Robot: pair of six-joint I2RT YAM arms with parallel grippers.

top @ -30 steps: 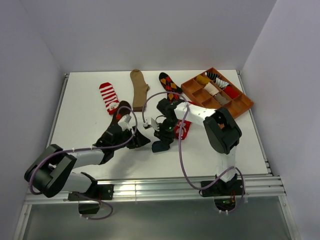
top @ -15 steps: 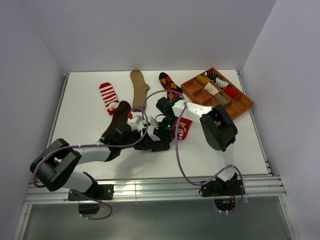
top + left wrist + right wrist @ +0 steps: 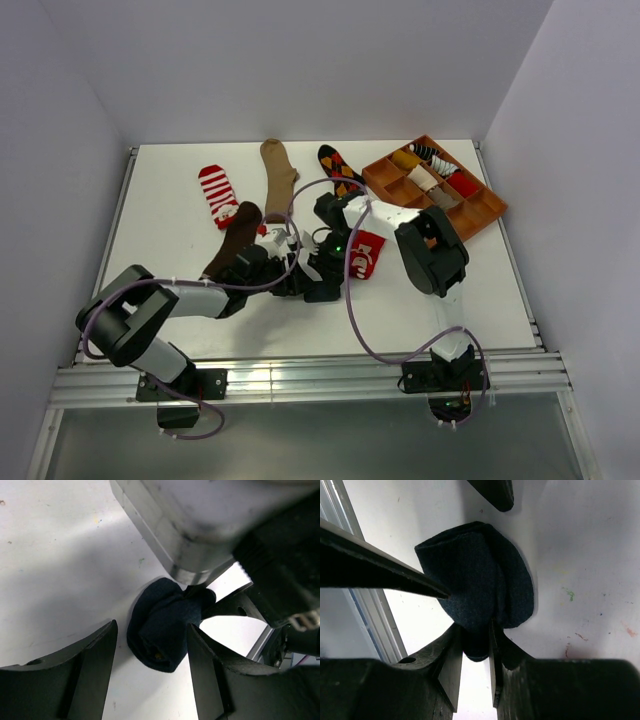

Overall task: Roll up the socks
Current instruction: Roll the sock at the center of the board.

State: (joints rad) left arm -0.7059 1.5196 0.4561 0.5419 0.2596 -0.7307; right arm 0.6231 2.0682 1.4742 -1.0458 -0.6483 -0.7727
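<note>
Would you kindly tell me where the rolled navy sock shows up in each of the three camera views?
Top external: not discernible, hidden where both arms meet.
Left wrist: navy sock at centre, between the fingers of the left gripper.
Right wrist: upper centre, its lower edge pinched in the right gripper.
Shared landmark: the white table, under the sock in both wrist views.

The whole table (image 3: 160,250) is seen from high above its near edge, facing down and away. The two wrist views are taken very close to the tabletop, facing each other, and the rolled navy sock (image 3: 160,630) is shared by both.
</note>
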